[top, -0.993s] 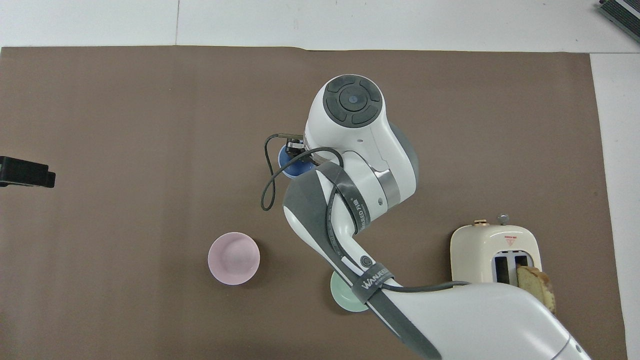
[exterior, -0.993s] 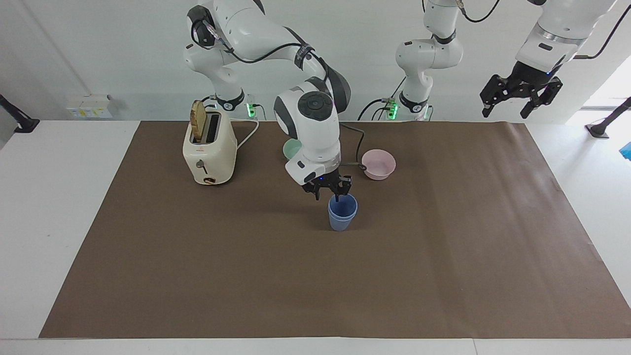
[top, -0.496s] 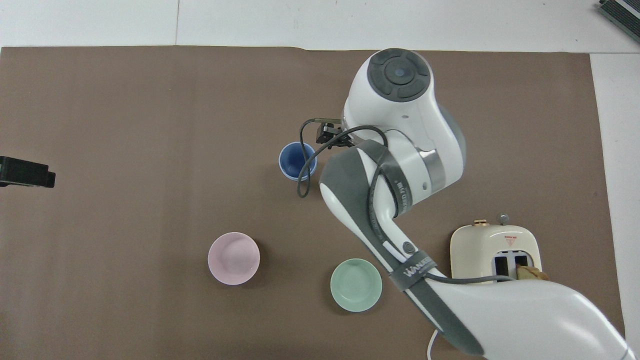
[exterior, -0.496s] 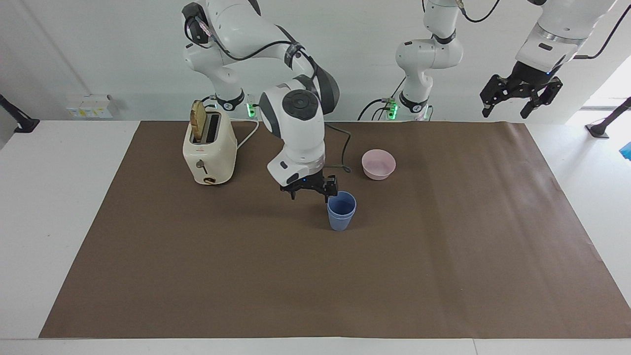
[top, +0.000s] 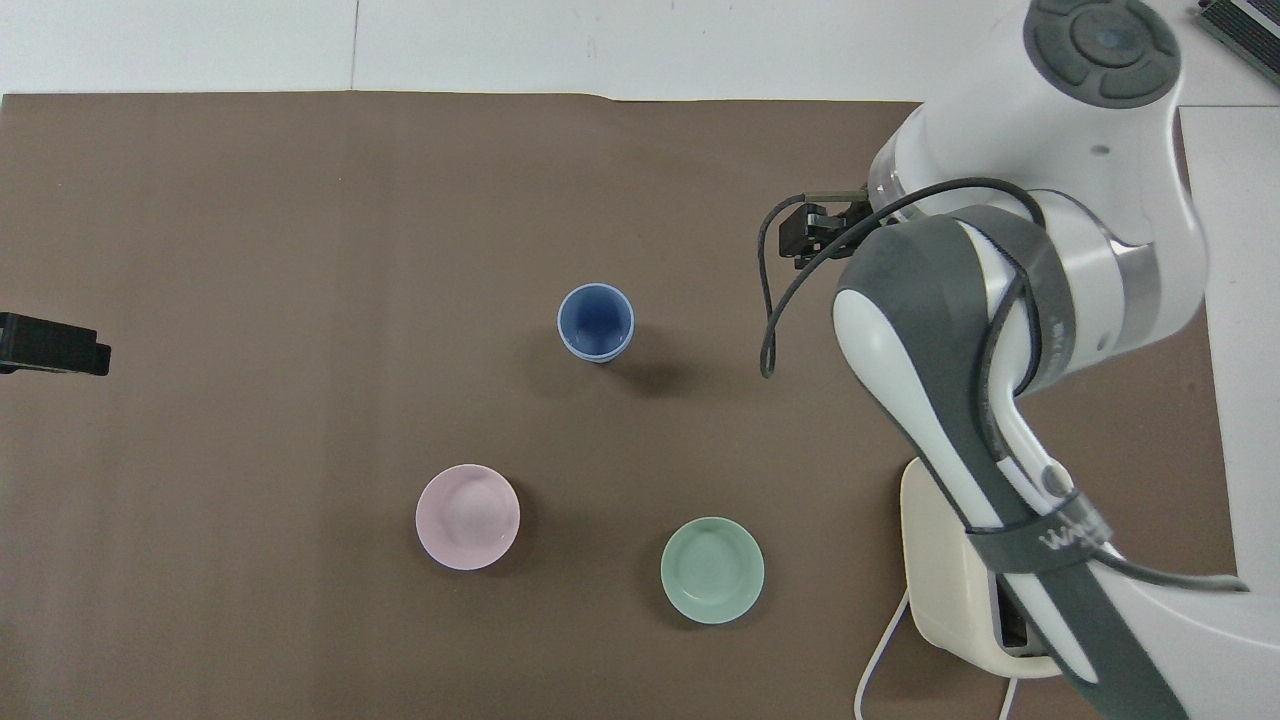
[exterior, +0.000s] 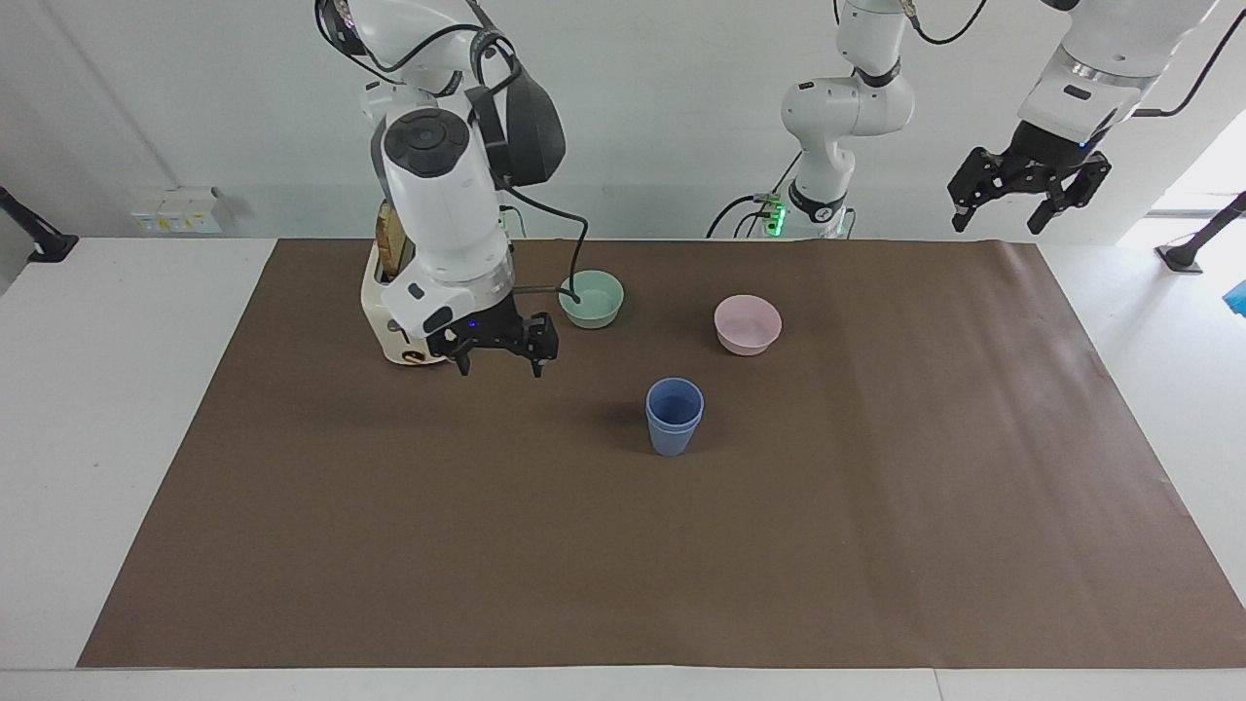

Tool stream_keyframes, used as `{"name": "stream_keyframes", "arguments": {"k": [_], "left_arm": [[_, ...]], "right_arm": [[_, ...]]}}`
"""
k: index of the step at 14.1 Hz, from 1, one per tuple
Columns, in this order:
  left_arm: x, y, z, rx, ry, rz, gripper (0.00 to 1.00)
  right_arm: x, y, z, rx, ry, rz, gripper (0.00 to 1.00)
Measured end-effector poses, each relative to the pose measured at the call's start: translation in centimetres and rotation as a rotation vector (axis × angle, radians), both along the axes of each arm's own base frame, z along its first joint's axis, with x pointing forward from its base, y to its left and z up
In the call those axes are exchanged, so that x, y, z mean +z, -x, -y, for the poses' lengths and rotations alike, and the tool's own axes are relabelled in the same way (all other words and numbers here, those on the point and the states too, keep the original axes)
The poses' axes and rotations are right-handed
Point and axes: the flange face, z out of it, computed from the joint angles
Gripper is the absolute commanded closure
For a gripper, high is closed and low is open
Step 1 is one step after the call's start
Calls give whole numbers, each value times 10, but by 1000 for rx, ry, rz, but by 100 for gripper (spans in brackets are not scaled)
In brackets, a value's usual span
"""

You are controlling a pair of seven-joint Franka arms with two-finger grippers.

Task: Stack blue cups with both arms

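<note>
The blue cups (exterior: 674,417) are sitting nested together, centre frame in the facing view. The right gripper (exterior: 496,352), jaws open and empty, is hovering centre-left beside the toaster (exterior: 397,321). The left gripper (exterior: 1029,189) is waiting open, upper right.

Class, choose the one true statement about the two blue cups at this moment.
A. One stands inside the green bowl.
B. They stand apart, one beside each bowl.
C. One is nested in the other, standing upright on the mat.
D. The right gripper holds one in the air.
C: the blue cups stand nested, two rims showing, free of the open right gripper by the toaster.
</note>
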Motion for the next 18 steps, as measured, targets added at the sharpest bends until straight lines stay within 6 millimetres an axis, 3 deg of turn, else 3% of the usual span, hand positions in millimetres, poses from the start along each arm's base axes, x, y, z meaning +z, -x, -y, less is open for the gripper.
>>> {"name": "stream_keyframes", "arguments": {"k": [5,11,16,18], "left_arm": [[0,0,0,0,0,0,0],[0,0,0,0,0,0,0],[0,0,0,0,0,0,0],[0,0,0,0,0,0,0]], "right_arm": [[51,13,86,-21,7,7,0],[93,42,127,37,59,-9,0],[119,60,188,-17,79,2,0],[126,66,201,-37,78,2,0]]}}
